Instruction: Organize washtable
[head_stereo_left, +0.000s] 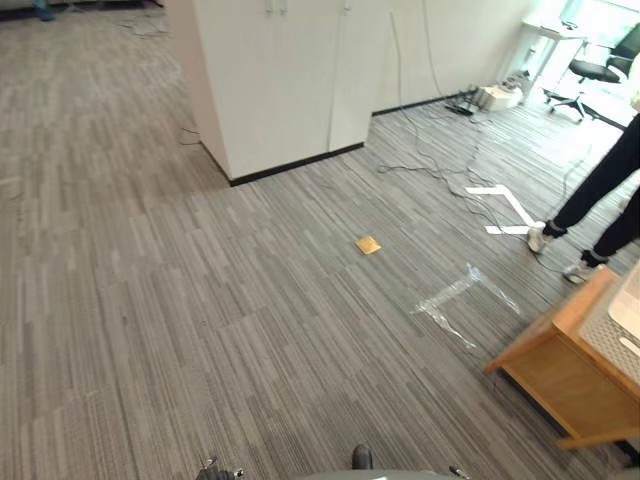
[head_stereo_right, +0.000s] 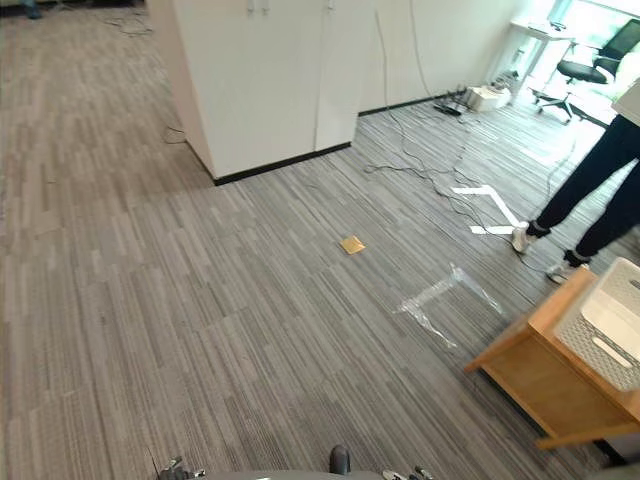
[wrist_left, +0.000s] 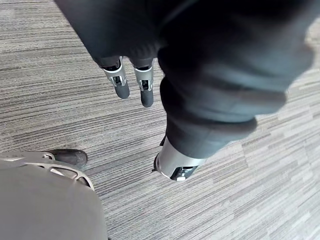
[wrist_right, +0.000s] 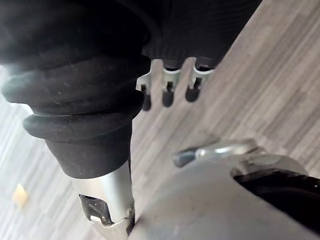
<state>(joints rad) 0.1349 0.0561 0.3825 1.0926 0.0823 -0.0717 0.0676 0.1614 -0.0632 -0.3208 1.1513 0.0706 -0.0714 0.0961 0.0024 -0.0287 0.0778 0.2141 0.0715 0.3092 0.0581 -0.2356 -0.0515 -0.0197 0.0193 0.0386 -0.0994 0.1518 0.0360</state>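
One table (head_stereo_right: 540, 388); one basket (head_stereo_right: 612, 330); one person (head_stereo_right: 598, 172).

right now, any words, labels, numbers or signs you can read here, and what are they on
No readable text anywhere in these pictures.
white tape on the carpet: an angled mark, no letters or numbers.
tan square on the carpet: looks blank, too small to be sure.
white basket on the wooden table: no label showing.
white cabinets: plain doors, no print.

Wooden table (head_stereo_right: 545, 385) and white basket (head_stereo_right: 605, 330) (right edge) cut off.
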